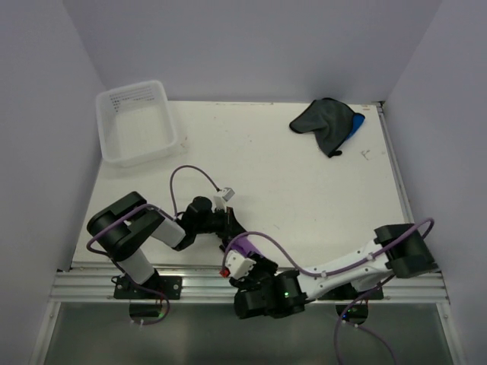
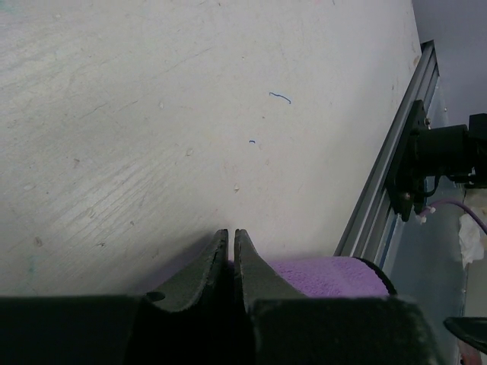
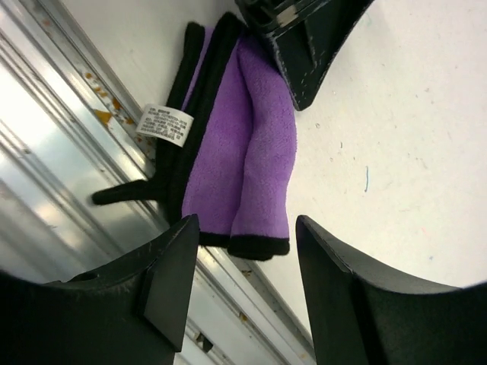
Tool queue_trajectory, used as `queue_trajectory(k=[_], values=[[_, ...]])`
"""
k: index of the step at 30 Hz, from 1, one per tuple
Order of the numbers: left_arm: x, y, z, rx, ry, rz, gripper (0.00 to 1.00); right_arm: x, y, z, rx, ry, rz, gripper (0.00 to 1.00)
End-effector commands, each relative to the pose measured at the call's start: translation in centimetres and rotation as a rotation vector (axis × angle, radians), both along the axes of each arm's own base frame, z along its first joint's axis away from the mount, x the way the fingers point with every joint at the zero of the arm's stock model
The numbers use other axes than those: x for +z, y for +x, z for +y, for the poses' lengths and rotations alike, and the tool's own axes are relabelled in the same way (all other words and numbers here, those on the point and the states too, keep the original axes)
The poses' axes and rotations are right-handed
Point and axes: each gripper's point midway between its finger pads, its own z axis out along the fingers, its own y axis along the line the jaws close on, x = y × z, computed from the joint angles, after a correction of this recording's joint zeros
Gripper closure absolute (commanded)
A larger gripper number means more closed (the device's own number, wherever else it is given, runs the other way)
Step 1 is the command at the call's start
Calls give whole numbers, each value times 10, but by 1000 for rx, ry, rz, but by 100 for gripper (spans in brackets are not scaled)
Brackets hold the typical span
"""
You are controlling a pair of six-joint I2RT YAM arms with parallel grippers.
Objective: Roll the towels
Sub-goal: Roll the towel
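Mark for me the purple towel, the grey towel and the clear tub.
purple towel [image 3: 259, 152]: right wrist view, middle of its folded purple face.
grey towel [image 1: 323, 120]: top external view, centre of the crumpled cloth.
clear tub [image 1: 137, 125]: top external view, its bare floor.

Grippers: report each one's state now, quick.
Left gripper: shut, tips at the purple towel; grip on it cannot be told.
Right gripper: open, holding nothing.

Light: bright, even, from overhead, I read the white table [image 1: 304, 198] cleanly | Shadows: soft and short in the top view, a dim patch around the left fingers [image 2: 205, 266] | Glare: metal rail [image 3: 46, 175] washes out white | Focus: right fingers [image 3: 163, 281] blurred close up, top view sharp
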Motion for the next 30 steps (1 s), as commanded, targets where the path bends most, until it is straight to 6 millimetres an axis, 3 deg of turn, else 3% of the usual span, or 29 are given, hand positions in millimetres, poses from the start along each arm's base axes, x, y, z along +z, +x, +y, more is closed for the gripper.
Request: queue_trajectory(k=[1, 5, 10, 16, 19, 20, 26, 30], values=[[-37, -11, 21, 39, 132, 86, 89, 35, -14, 11, 15, 273, 141, 42], [-34, -8, 22, 52, 128, 79, 89, 46, -22, 9, 57, 441, 276, 41], [-32, -8, 24, 61, 130, 73, 89, 59, -6, 3, 27, 728, 481, 44], [-31, -6, 26, 72, 132, 59, 89, 41, 21, -10, -99, 791, 567, 48], [-32, -5, 28, 77, 146, 56, 90, 31, 38, -17, -231, 888, 650, 48], [-31, -5, 29, 78, 150, 56, 90, 19, 47, -27, -304, 928, 680, 48], [-30, -4, 32, 89, 164, 39, 90, -4, 61, -44, -416, 1030, 807, 48], [-30, -4, 31, 83, 162, 40, 91, -17, 60, -38, -442, 1029, 895, 45]])
